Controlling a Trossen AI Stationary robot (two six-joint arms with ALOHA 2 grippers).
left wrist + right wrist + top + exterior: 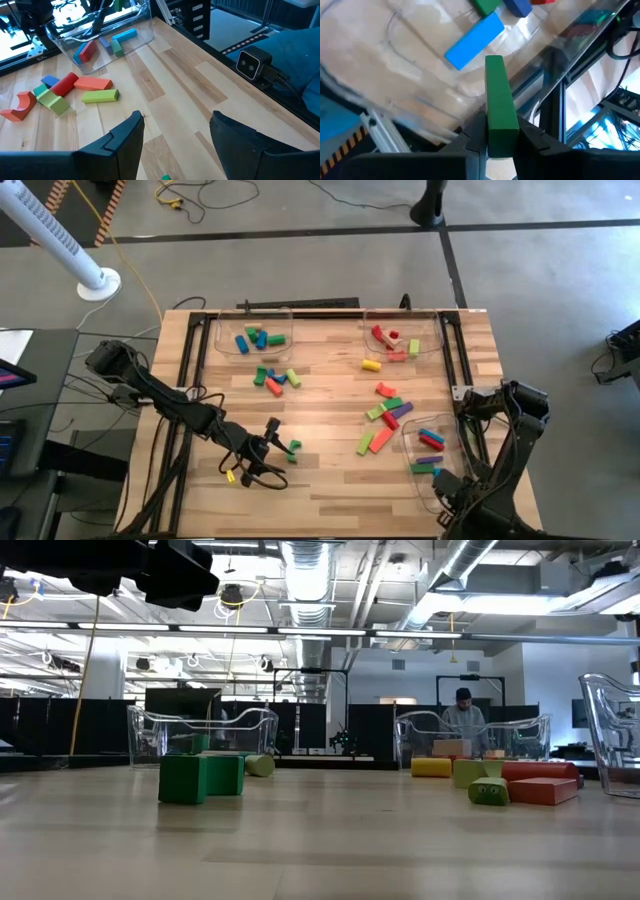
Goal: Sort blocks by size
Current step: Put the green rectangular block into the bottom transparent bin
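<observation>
My right gripper (500,142) is shut on a long green block (497,95) above the clear tray (412,442) at the table's near right corner. Blue (472,40), green and red blocks lie in that tray. My left gripper (175,135) hangs open over bare wood at the near left (272,448), with nothing between its fingers. Two small green blocks (293,451) lie just right of it. More loose blocks lie mid-table (275,377) and right of centre (385,418). My right gripper pinches the long green block between its two fingers, on the two long sides near one end (500,131). The fingers (527,136) come from above, pointing steeply down, and the block runs along them and sticks out past their tips. It hangs clear above the tray.
Two more clear trays stand at the far edge, one at the left (222,332) holding blue and green blocks, one at the right (438,330) holding red and tan ones. A small yellow tag hangs on the arm's cable near the left gripper. A person stands in the room beyond the table (462,715).
</observation>
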